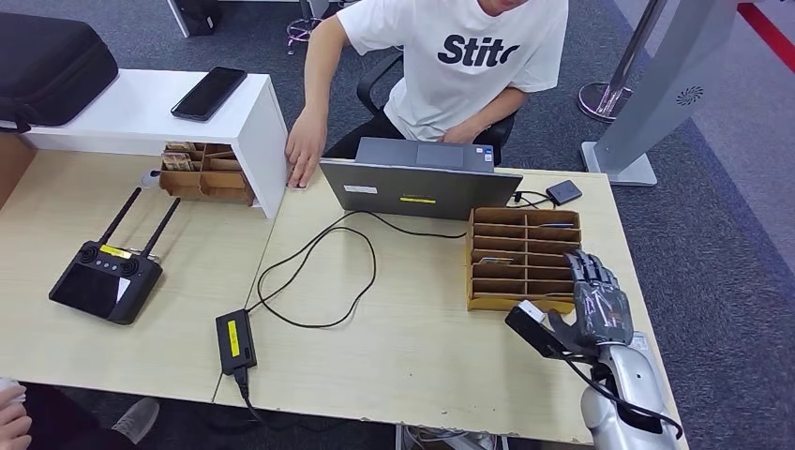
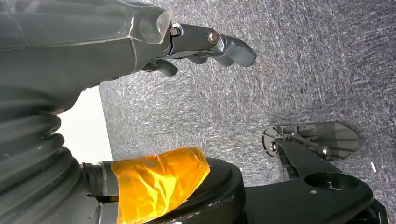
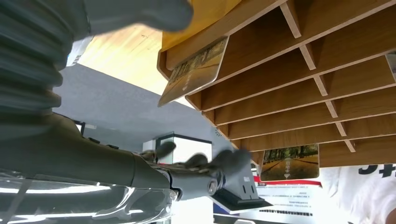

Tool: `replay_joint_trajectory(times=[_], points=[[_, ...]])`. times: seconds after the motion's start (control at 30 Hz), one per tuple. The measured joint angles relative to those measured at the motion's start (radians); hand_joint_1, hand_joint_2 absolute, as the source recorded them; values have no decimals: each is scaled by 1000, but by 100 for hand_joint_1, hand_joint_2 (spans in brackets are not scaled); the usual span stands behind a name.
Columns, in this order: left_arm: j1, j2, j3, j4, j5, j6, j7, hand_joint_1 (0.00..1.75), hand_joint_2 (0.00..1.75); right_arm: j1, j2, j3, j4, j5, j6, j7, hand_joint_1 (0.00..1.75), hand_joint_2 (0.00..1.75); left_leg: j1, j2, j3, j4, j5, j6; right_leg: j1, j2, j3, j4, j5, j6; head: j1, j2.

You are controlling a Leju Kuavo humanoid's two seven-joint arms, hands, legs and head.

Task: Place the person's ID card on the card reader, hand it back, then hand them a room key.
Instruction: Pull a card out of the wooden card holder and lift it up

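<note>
My right hand (image 1: 596, 302) hovers with its fingers spread over the near right corner of a wooden slotted rack (image 1: 521, 258), holding nothing. A flat black camera is mounted on my right arm just beside the thumb, with a small pale piece on its far end. In the right wrist view the fingers (image 3: 201, 163) hang close to the rack (image 3: 299, 70); one picture-printed key card (image 3: 194, 70) sticks out of a slot and another (image 3: 289, 161) sits in a further slot. My left hand (image 2: 205, 42) hangs over grey carpet, fingers apart and empty. The person (image 1: 459, 56) in a white T-shirt sits behind the laptop.
An open grey laptop (image 1: 417, 183) stands mid-table with cables and a power adapter (image 1: 235, 339) in front. A small black box (image 1: 563, 192) lies behind the rack. A remote controller (image 1: 105, 277) sits left. The person's hand (image 1: 305, 150) rests by a white shelf (image 1: 253, 122) bearing a phone (image 1: 209, 92).
</note>
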Motion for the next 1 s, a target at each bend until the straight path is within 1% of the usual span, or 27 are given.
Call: replay_joint_trajectory(times=[0.07, 0.13, 0.3, 0.6, 0.77, 1.0], points=[[0, 0, 0, 0, 0, 0, 0, 0, 175, -1, 1, 0, 3, 1, 0, -2, 141, 175, 0, 0, 0, 0, 0, 0, 0, 0, 0, 0, 0, 0, 0, 0], [0, 0, 0, 0, 0, 0, 0, 0, 175, -2, 1, 0, 7, 2, 1, -4, 144, 175, 0, 0, 0, 0, 0, 0, 0, 0, 0, 0, 0, 0, 0, 0], [0, 0, 0, 0, -2, 1, 0, 0, 175, -6, 3, 0, 19, 2, 0, -8, 145, 175, 0, 0, 0, 0, 0, 0, 0, 0, 0, 0, 0, 0, 0, 0], [0, 0, 0, 0, -2, 2, 0, 0, 175, -15, 6, 0, 24, 2, -1, -9, 153, 175, 0, 0, 0, 0, 0, 0, 0, 0, 0, 0, 0, 0, 0, 0], [0, 0, 0, 0, -2, 2, 1, 0, 175, -18, 7, 0, 29, 2, -1, -9, 151, 175, 0, 0, 0, 0, 0, 0, 0, 0, 0, 0, 0, 0, 0, 0], [0, 0, 0, 0, -3, 2, 3, 0, 175, -22, 8, 0, 23, 9, -2, -10, 159, 175, 0, 0, 0, 0, 0, 0, 0, 0, 0, 0, 0, 0, 0, 0]])
